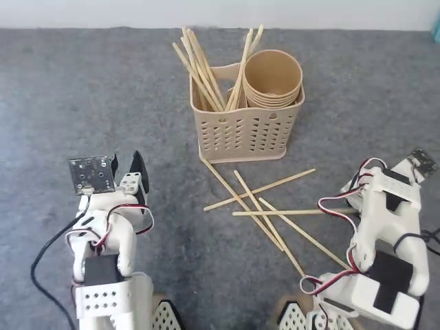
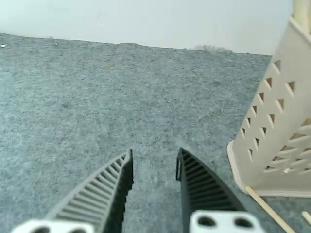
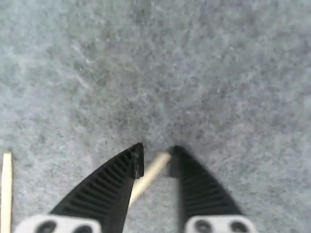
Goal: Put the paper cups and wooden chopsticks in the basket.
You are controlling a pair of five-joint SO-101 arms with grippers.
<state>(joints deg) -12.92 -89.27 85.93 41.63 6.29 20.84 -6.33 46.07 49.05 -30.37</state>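
Carpet (image 3: 204, 73) holds chopstick (image 3: 148, 175) between jaws of right tool (image 3: 155, 155).

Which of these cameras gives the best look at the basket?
The high view: the whole basket stands there with paper cups and chopsticks inside. The left wrist view catches one perforated side wall; the right wrist view faces carpet.

Light: bright, even, diffuse. Shadows: soft and faint, hugging the basket (image 1: 244, 134) base and the loose chopsticks (image 1: 261, 189) on the grey carpet (image 1: 89, 96). Far wall (image 1: 206, 12): pale, brightly lit.
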